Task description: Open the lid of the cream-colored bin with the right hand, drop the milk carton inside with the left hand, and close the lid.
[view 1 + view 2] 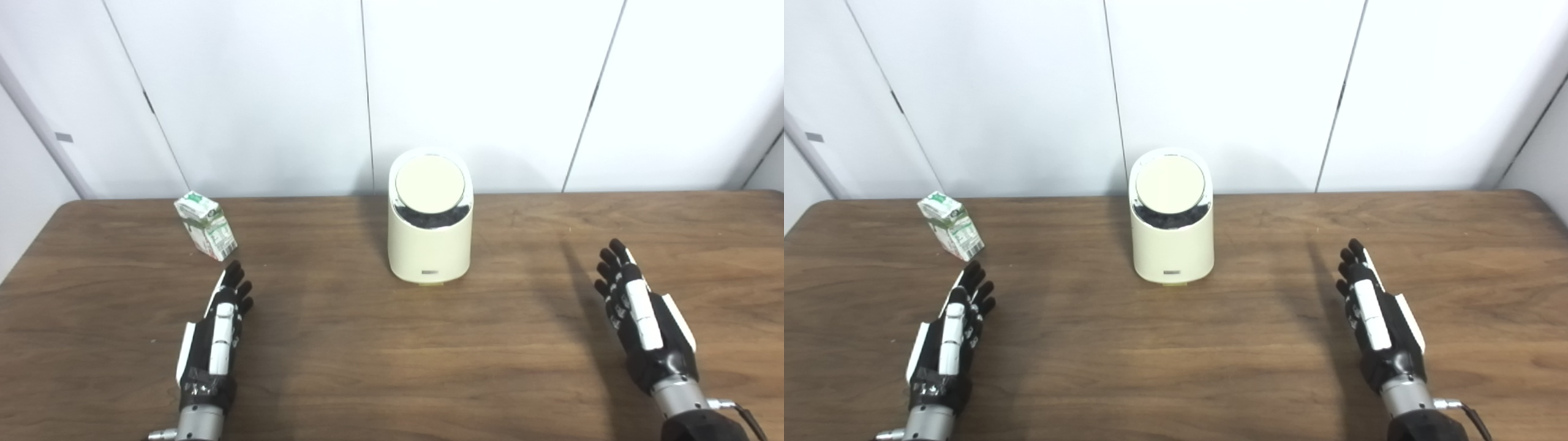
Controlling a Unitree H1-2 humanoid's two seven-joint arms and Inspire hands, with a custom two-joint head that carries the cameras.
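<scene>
The milk carton (206, 225) stands at ten o'clock on the table (367, 343), just beyond my left hand (217, 331); it looks light and crushable, so I'd pinch its flat sides gently. The cream-colored bin (430, 245) stands at twelve, its round lid (430, 184) shut. My right hand (643, 318) waits at four; both hands are empty, fingers extended.

The milk carton (206, 225) stands on the surface (392, 367) just beyond the left robot hand (215, 331); the bin (430, 220) sits farther on, between both robot hands, left of the right robot hand (643, 318).
</scene>
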